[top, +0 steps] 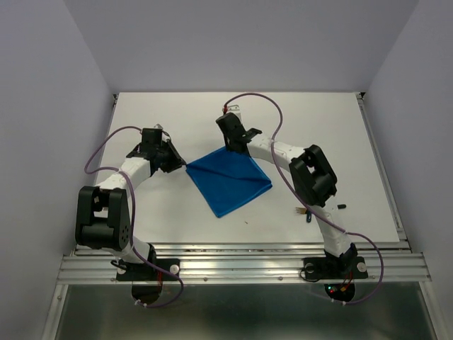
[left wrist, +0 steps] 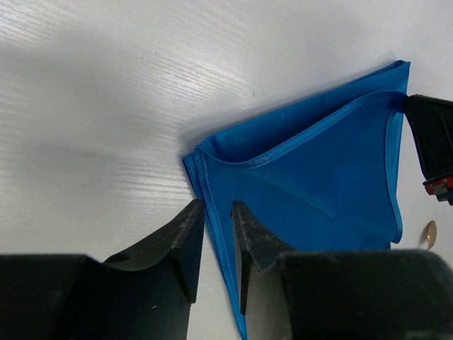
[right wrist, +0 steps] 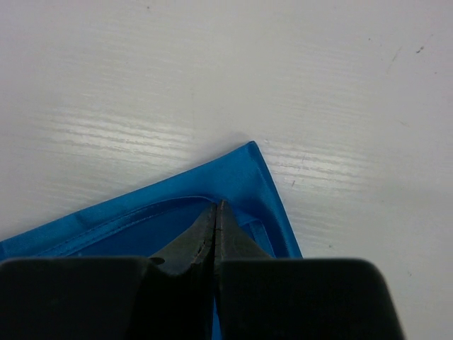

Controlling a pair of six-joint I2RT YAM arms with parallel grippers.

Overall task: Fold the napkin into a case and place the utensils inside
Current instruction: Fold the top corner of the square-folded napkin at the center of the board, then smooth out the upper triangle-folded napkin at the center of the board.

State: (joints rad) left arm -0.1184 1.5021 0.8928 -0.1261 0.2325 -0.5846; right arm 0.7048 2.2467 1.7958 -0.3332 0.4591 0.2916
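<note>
The blue napkin [top: 230, 180] lies folded in the middle of the table, an upper layer over a lower one. My left gripper [top: 182, 165] is at its left corner; in the left wrist view its jaws [left wrist: 218, 207] are slightly open and straddle the napkin's [left wrist: 318, 177] edge. My right gripper [top: 238, 146] is at the far corner; in the right wrist view it [right wrist: 216, 207] is shut on the hem of the upper layer of the napkin [right wrist: 241, 177]. The utensils [top: 304, 212] lie right of the napkin, partly hidden under my right arm. A gold head [left wrist: 428, 234] shows in the left wrist view.
The dark end of a utensil's handle lies on the white table [top: 177, 113] right of my right arm. The table's raised side rails run along the left and right edges. My right arm [top: 311, 173] arches over the area right of the napkin.
</note>
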